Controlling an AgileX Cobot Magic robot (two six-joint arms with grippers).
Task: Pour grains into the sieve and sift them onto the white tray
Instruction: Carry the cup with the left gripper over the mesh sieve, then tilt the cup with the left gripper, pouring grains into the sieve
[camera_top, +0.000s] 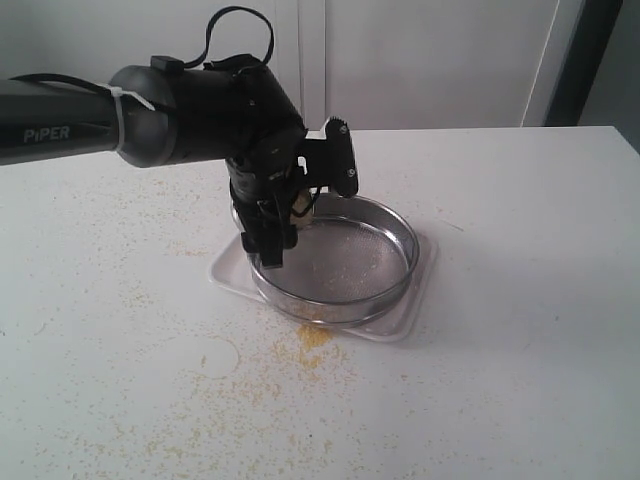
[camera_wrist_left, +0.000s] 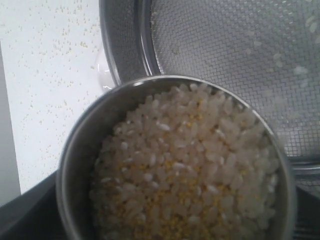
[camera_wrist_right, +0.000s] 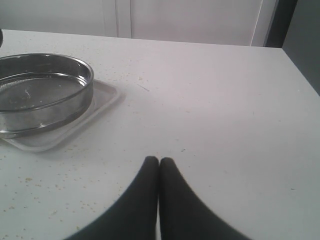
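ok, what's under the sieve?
The white tray; only its rim and corners show around the sieve. The tray's middle is hidden beneath it.

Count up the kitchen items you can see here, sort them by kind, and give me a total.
sieve: 1
tray: 1
cup: 1
Total: 3

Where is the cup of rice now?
Left of centre in the exterior view, the steel cup sits in the left pincer, over the left rim of the sieve.
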